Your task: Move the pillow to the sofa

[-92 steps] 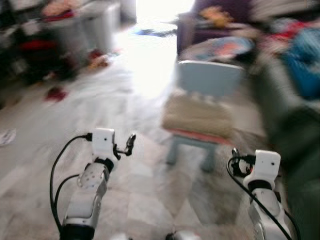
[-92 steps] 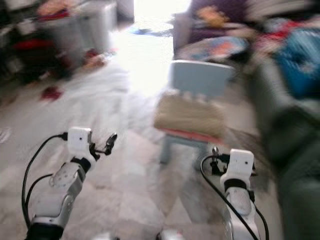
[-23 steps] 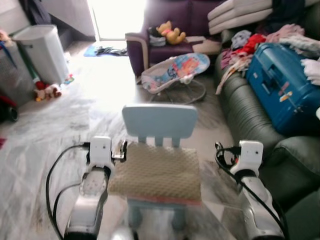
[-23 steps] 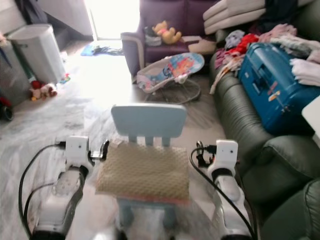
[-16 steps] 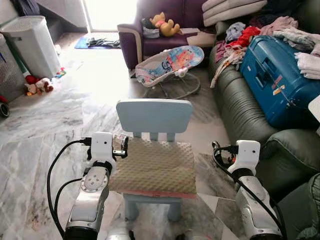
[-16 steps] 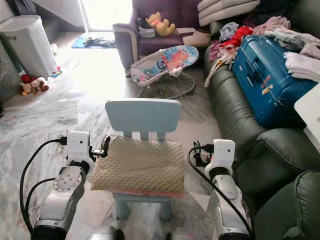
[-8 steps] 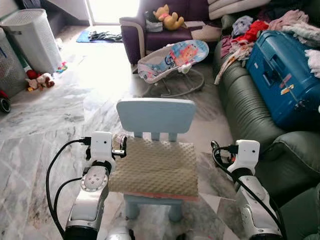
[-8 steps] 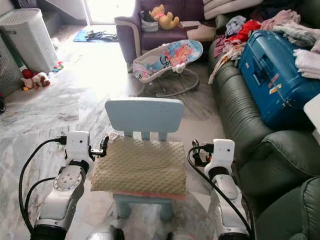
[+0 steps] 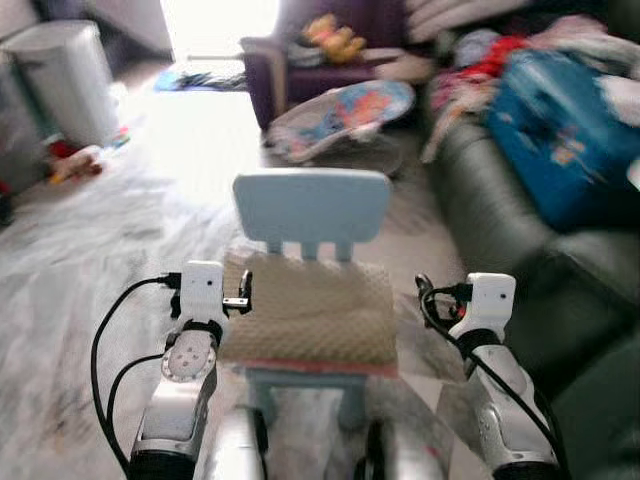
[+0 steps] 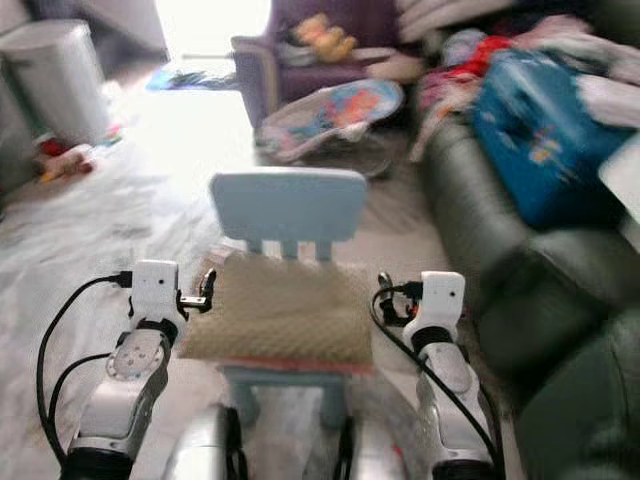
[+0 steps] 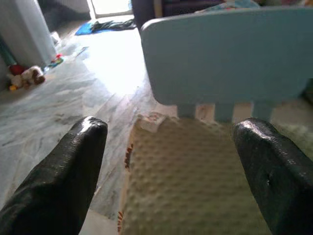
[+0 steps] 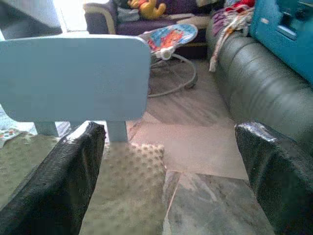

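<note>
A beige bumpy pillow [image 9: 310,312] lies on the seat of a small light-blue chair [image 9: 310,205] straight ahead of me. My left gripper [image 9: 243,291] is at the pillow's left edge and my right gripper [image 9: 425,294] just off its right edge. The left wrist view has the left gripper [image 11: 171,128] open wide, its fingers [image 11: 68,176] spanning the pillow [image 11: 195,196] below the chair back [image 11: 225,58]. My right gripper [image 12: 171,132] is open too, over the pillow's right corner [image 12: 127,191]. The dark green sofa [image 9: 560,290] runs along my right.
A blue suitcase [image 9: 570,125] and piled clothes [image 9: 480,55] take up the far part of the sofa. Behind the chair are a baby bouncer [image 9: 340,115] and a purple armchair [image 9: 300,55]. A white bin [image 9: 60,70] stands far left on the marble floor [image 9: 80,250].
The picture has gone blurred and I have sunk a little lower, so my own legs now show more at the bottom edge. Both grippers stay open at the pillow's sides; the pillow has not moved.
</note>
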Motion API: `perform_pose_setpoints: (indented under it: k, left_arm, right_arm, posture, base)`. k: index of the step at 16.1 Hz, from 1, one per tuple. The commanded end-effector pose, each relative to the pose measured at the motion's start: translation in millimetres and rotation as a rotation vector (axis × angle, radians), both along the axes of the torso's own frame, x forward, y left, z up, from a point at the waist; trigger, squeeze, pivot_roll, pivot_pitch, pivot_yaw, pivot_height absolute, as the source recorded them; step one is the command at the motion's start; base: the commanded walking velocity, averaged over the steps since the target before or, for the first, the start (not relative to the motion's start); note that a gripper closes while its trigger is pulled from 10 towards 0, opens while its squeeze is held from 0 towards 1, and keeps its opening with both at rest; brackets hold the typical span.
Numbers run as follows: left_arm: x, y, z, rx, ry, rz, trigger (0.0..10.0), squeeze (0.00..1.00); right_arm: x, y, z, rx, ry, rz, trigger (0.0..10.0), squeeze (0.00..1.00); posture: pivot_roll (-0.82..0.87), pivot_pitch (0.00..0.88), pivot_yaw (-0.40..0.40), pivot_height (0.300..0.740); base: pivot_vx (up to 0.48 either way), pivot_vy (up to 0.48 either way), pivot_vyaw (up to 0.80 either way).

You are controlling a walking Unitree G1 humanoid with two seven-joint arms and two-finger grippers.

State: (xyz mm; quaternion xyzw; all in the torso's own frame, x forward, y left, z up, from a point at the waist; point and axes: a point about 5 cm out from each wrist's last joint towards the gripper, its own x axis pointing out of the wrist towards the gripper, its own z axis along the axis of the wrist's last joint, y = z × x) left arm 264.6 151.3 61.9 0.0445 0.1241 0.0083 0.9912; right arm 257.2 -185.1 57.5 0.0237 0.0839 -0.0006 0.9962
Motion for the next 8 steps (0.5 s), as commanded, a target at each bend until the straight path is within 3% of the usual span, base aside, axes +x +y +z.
perform_pose_setpoints:
  k: [1,8]
  left_arm:
    - [3.4,1.1,5.8,0.025,-0.019,0.01,10.0,0.0]
    - [12.0,13.0,11.5,0.03,-0.033,0.094,10.0,0.0]
  right_arm:
    - [0.8,-0.8,3.4,0.007,-0.017,-0.002,10.0,0.0]
    - [6.2,0.3,10.1,0.006,-0.057,0.019,10.0,0.0]
  posture:
    - [-0.03,0.0,0.011,0.62]
    - [-0.03,0.0,0.007,0.62]
  base:
    - [0.0,0.0,0.0]
    - [0.0,0.0,0.0]
